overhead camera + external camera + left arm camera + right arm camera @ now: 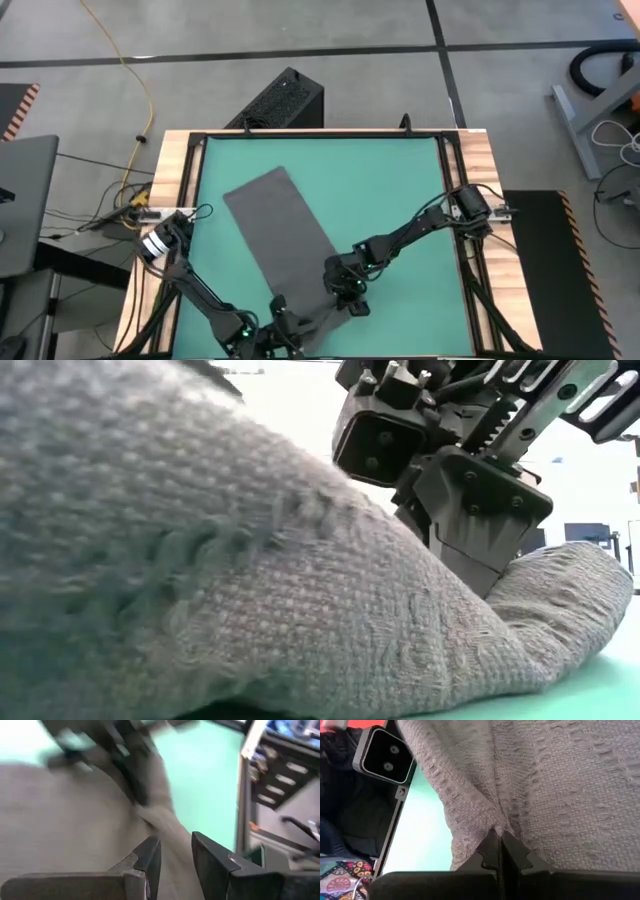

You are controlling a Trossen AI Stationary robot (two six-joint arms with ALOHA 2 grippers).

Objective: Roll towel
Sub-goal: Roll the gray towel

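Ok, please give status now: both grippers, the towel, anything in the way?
Right gripper shut on towel near its front end. Left gripper at the same end, jaws apart, not gripping. Towel flat on green mat except for its bunched near end, unrolled. No obstruction seen.

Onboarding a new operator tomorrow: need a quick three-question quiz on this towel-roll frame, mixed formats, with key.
1. True or false: the right gripper is shut on a pinched fold of the towel.
2. Multiple choice: where are both grippers working? A) at the towel's far end, B) at its near end by the table's front edge, C) off the green mat.
3. Short answer: in the left wrist view, do the left gripper's fingers stand together or apart?

Key: 1 true; 2 B; 3 apart, with a gap between them, over the towel.
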